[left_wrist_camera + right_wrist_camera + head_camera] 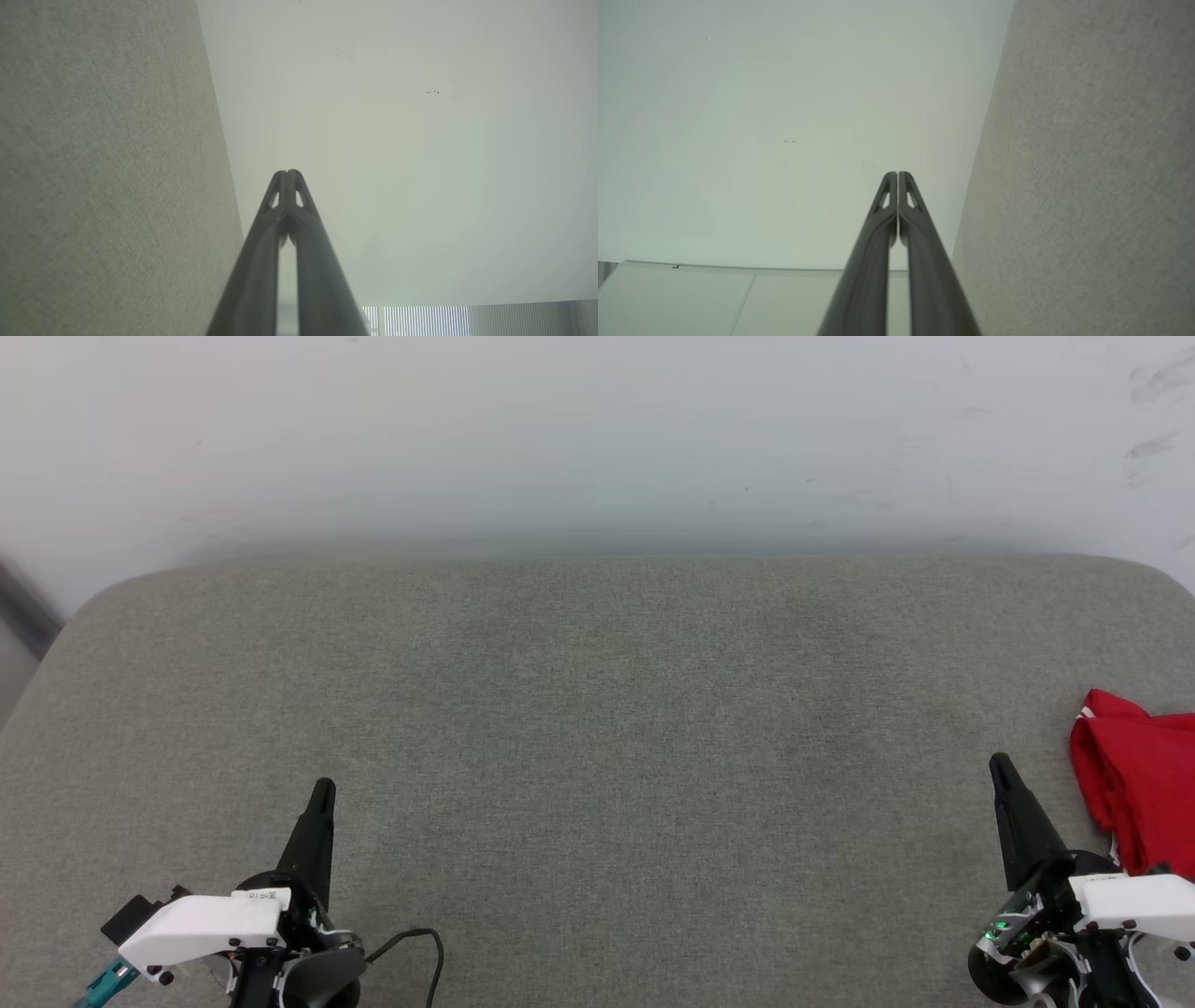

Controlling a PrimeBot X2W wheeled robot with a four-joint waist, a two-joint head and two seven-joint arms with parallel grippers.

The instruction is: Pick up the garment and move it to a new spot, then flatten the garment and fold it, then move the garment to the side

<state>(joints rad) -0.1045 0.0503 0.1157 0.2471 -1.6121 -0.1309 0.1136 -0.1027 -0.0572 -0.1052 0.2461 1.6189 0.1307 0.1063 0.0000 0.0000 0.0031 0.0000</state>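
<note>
Pointing forward over a wide grey woven-fabric surface, our two arms sit low at either side, with a pale, lightly scuffed wall beyond. Our left gripper, long, dark and tapered, shows at the lower left with its jaws pressed together and holding nothing; a thin black cable loops out just beside its base. Our right gripper shows at the lower right, its jaws likewise closed and empty. In both wrist views the fingertips meet tip to tip. The garment, a red jersey-style T-shirt with a sliver of white trim, lies folded at the surface's right edge. It sits just beside the right gripper, clear of its fingertips, and is cut off by the frame.
</note>
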